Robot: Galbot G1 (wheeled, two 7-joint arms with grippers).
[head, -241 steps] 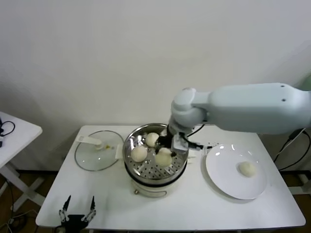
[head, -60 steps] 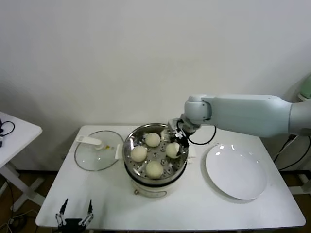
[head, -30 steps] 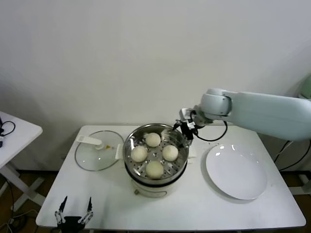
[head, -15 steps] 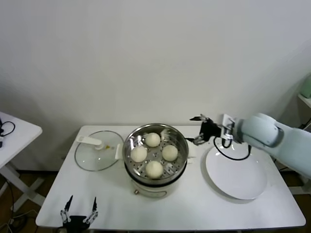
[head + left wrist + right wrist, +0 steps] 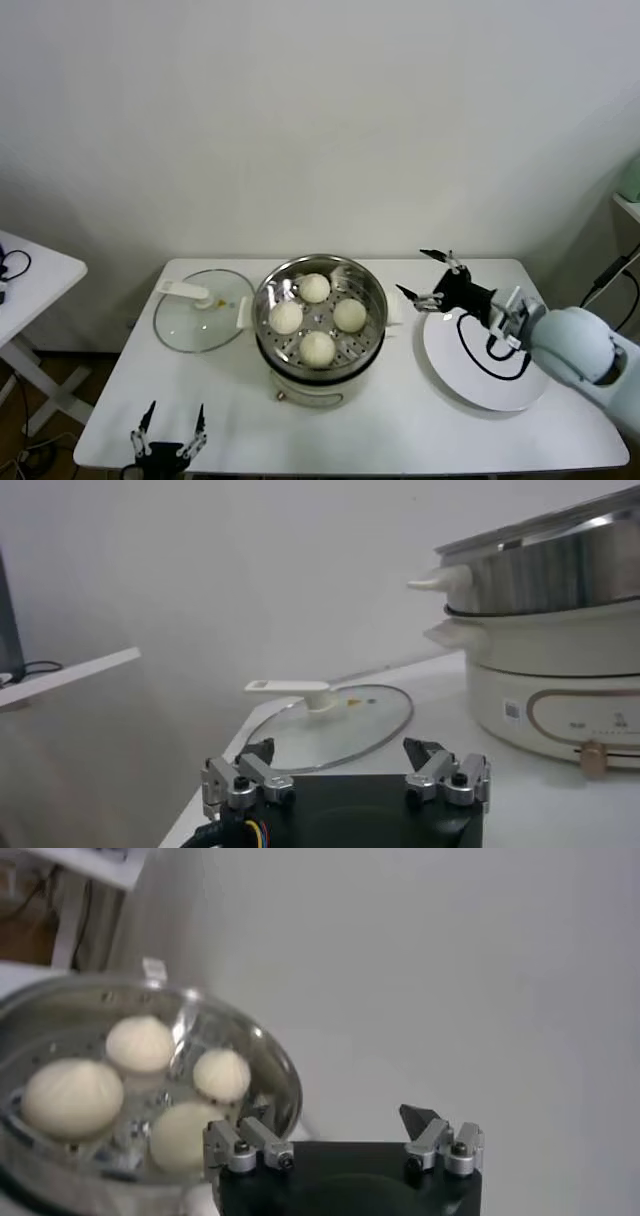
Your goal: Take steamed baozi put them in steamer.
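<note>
The steamer stood near the centre of the white desk. Its perforated tray held all four steamed baozi: one at 12 o'clock, one at 9 o'clock, one at 3 o'clock and one at 6 o'clock. The buns sat apart from one another, none stacked.

The right end effector hovered at the steamer's 3 o'clock, beyond the rim and above the near edge of the white plate. Its fingers were spread apart and carried nothing. In the right wrist view the same end effector showed released fingers, with the steamer and its buns beyond them.

The left end effector was parked at the desk's front edge, at the steamer's 7 o'clock. Its fingers were spread and empty, as the left wrist view confirmed.

A glass lid with a white handle lay flat on the desk at the steamer's 9 o'clock, just beside the base. A second white desk stood well apart, further along the 9 o'clock direction.
</note>
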